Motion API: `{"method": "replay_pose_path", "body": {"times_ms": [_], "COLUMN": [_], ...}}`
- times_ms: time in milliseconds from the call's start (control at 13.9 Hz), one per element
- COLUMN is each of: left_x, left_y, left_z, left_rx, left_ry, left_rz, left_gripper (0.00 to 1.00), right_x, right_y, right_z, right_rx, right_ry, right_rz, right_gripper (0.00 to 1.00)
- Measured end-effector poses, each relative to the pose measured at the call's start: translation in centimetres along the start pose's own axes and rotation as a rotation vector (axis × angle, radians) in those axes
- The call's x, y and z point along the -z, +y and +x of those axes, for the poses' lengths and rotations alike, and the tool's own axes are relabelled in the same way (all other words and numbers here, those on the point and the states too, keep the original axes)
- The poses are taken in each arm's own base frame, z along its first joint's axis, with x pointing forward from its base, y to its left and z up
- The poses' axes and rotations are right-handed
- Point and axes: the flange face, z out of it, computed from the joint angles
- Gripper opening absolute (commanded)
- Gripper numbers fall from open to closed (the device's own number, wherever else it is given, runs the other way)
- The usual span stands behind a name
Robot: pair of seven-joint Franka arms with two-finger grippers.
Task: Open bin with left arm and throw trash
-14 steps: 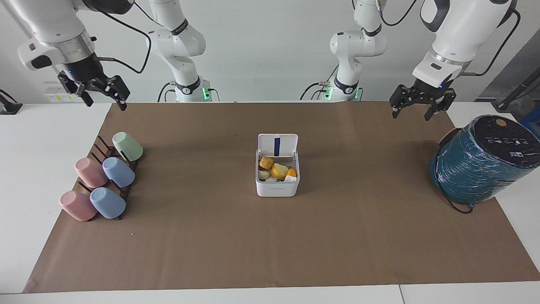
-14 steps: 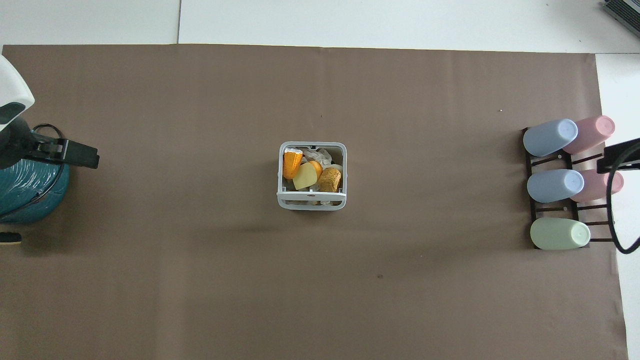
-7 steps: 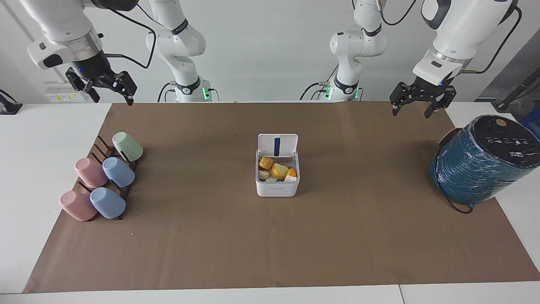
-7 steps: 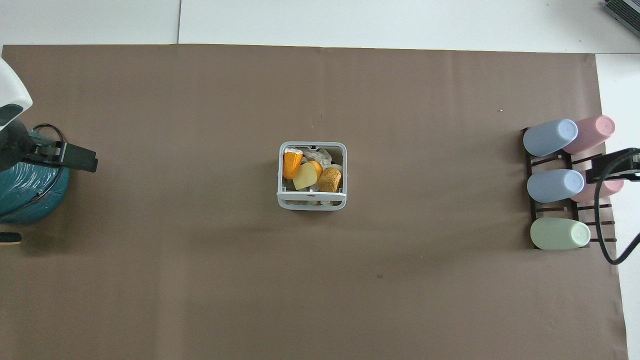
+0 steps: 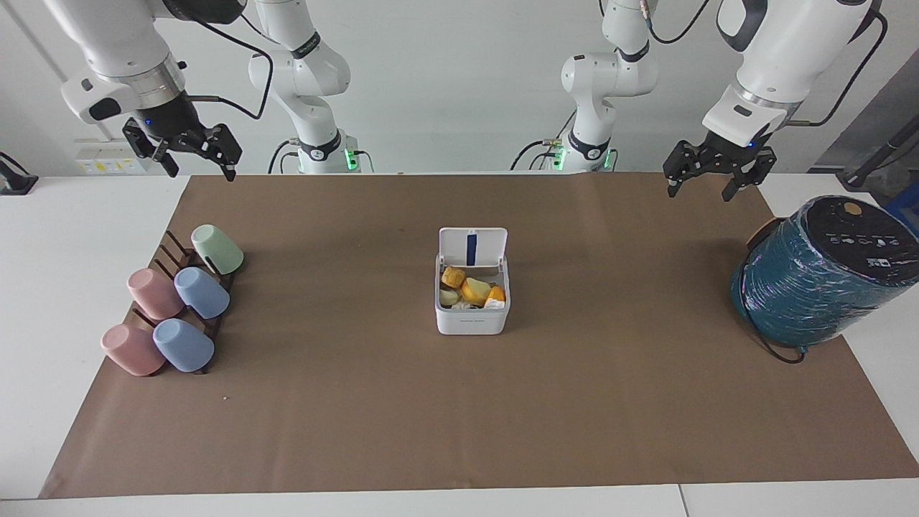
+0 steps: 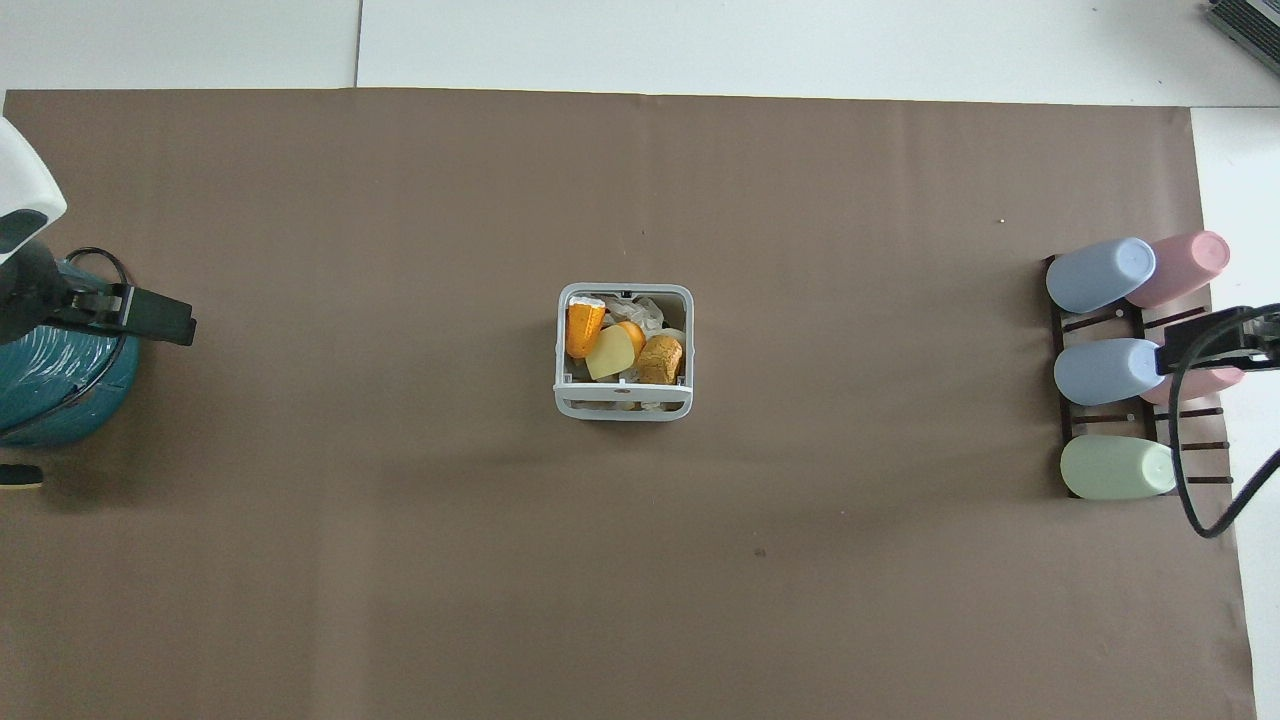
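Observation:
The white bin (image 5: 472, 323) stands in the middle of the brown mat, its lid (image 5: 472, 248) tipped upright with a blue strip on the inner face. Inside lies the trash: a golden-brown nugget (image 5: 453, 276), a pale yellow wedge (image 5: 474, 289) and an orange-and-white chunk (image 5: 495, 294). From overhead the bin (image 6: 622, 405) shows the same chunk (image 6: 583, 328), wedge (image 6: 610, 353) and nugget (image 6: 660, 359). My left gripper (image 5: 700, 192) hangs open and empty over the mat's edge by the teal cylinder. My right gripper (image 5: 201, 171) hangs open and empty above the cup rack's end of the mat.
A big teal wrapped cylinder (image 5: 818, 273) lies at the left arm's end of the table. A dark rack with several pastel cups (image 5: 176, 309) sits at the right arm's end. White table (image 5: 64, 287) surrounds the brown mat (image 5: 459, 416).
The right gripper has drifted toward the middle of the table. The left gripper has stayed in place. Bin and trash have not moved.

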Motion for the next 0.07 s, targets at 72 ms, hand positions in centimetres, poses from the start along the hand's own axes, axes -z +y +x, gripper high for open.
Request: {"method": "replay_pose_path", "body": {"times_ms": [72], "left_x": [0.03], "left_y": [0.00], "left_z": [-0.02], "left_rx": [0.000], "left_ry": [0.000], "left_rz": [0.000], "left_gripper": [1.00], "right_x": [0.22], "right_y": [0.02], "right_z": [-0.16], "right_rx": [0.000], "right_ry": [0.004], "right_rz": [0.000], "right_gripper": [1.00]}}
